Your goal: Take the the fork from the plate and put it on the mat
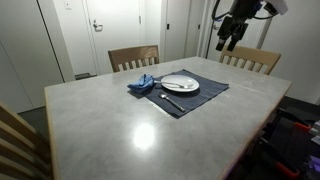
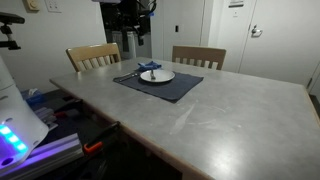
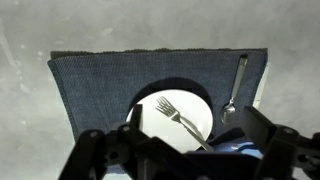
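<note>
— White doors are closing off the room at the back, and a pale grey desk is filling most of both exterior views. What is lying on it?

— A dark blue mat is lying close to the desk corner where two wooden chairs are standing, one at each edge. A round white plate is sitting on the mat, and a crumpled blue cloth is resting near its rim.

— And the fork?

— The fork is lying on the plate, and the wrist view is showing it clearly. It is slim, plain silver metal, and it is lying diagonally. Its tines are resting near the middle of the plate, while its handle is running out toward the rim and disappearing behind the fingers.

— Is anything lying next to the plate?

— A spoon is lying on the mat just beside the plate, not touching it, along the mat's short edge.

— What are the fingers doing?

— They are hanging high over the plate, spread wide and holding nothing. The desk's other edges and corners are showing only bare grey surface.
</note>
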`<state>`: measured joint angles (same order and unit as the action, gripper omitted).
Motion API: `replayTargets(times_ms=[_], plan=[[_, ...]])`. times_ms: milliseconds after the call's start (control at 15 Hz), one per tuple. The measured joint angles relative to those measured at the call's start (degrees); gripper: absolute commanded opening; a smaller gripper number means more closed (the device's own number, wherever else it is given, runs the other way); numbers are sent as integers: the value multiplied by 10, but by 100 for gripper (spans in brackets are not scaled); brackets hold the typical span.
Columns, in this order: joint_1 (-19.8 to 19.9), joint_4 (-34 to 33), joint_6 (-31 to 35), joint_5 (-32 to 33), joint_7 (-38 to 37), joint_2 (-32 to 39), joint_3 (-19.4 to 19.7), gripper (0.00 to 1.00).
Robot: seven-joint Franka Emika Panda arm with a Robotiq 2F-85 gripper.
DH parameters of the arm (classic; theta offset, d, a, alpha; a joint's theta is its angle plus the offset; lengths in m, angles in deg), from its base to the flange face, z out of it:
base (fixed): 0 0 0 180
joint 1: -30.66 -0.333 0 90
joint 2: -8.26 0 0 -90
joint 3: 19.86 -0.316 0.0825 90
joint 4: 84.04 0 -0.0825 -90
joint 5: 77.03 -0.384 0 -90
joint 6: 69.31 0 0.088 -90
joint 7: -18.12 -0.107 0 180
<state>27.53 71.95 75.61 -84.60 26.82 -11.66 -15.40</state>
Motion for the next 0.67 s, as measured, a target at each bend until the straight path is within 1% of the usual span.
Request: replayTargets(times_ms=[133, 333, 467, 667], plan=[[-6, -19, 22, 0, 11, 35, 0, 100], [-22, -70, 70, -21, 54, 120, 1, 100], [-29, -123, 78, -30, 95, 187, -4, 100], [-21, -219, 78, -37, 157, 290, -25, 100]])
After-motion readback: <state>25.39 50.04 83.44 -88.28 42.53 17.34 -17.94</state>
